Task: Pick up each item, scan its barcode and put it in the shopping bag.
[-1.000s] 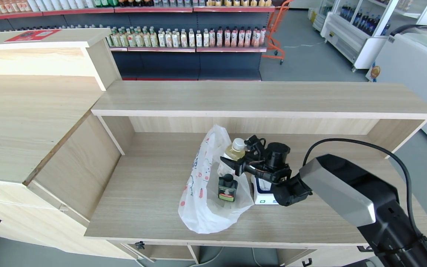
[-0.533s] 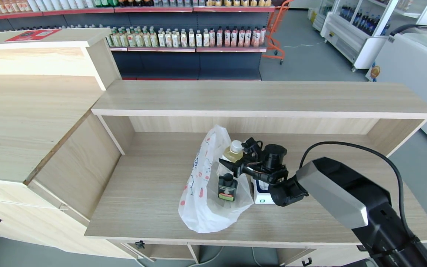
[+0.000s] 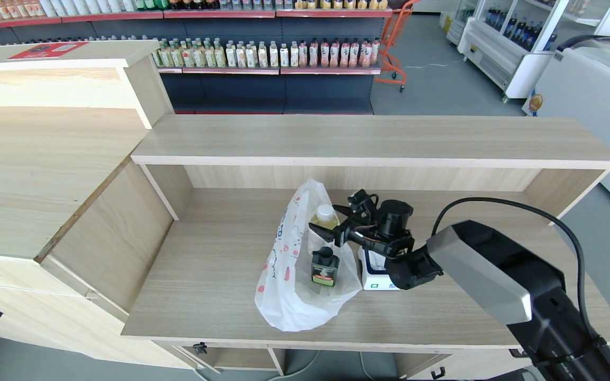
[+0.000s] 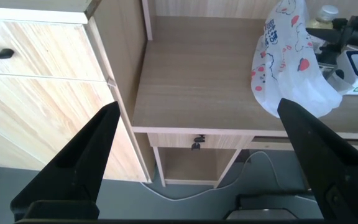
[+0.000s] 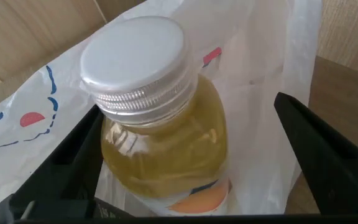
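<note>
A yellow drink bottle [image 3: 325,216] with a white cap [image 5: 133,58] stands inside the mouth of the white printed shopping bag [image 3: 284,275]. My right gripper [image 3: 331,213] is open around its neck, with a gap between the bottle [image 5: 166,149] and one finger [image 5: 328,162]. A small dark bottle [image 3: 325,268] stands in the bag, nearer the front. The white scanner [image 3: 375,272] sits just right of the bag, under my right wrist. My left gripper [image 4: 194,168] hangs open and empty, low in front of the counter's left end; the bag [image 4: 291,68] lies beyond it.
The bag and scanner stand on a recessed wooden counter [image 3: 215,275] with a raised shelf [image 3: 374,140] behind and a side panel [image 3: 119,238] at the left. Drawers [image 4: 30,93] are at the far left. Bare counter lies left of the bag.
The yellow bottle has gone down and a little left, deeper into the bag. My right gripper has shifted slightly left with it.
</note>
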Controlling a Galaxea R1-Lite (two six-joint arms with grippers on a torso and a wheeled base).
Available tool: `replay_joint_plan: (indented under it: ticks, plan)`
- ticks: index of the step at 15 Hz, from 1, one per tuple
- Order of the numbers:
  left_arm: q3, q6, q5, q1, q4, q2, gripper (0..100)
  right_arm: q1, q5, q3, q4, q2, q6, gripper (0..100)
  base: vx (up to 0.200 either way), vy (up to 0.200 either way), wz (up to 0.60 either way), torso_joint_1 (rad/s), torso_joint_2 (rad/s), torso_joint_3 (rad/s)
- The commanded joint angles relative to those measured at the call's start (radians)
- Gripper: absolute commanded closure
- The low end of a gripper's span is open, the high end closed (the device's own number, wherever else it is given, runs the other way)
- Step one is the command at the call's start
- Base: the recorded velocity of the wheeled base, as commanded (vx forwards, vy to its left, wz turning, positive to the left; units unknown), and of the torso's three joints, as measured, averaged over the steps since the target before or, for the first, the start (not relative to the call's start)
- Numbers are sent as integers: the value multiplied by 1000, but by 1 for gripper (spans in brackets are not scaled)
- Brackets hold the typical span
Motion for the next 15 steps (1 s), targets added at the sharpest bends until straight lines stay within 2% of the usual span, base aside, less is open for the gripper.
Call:
replay_joint_plan:
  ticks: [1, 7, 11, 13, 15]
  plan:
    - [0, -1, 0, 0, 0, 0, 0, 3, -1, 15, 1, -38, 23, 0, 0, 0, 0, 0, 0, 0]
    - [0, -1, 0, 0, 0, 0, 0, -17, -1, 200, -22, -214, 184, 0, 0, 0, 0, 0, 0, 0]
    - [0, -1, 0, 0, 0, 0, 0, -28, -1, 377, -42, -423, 356, 0, 0, 0, 0, 0, 0, 0]
    - [0, -1, 0, 0, 0, 0, 0, -40, -1, 506, -42, -561, 396, 0, 0, 0, 0, 0, 0, 0]
    - [0, -1, 0, 0, 0, 0, 0, -92, 3, 714, -39, -748, 365, 0, 0, 0, 0, 0, 0, 0]
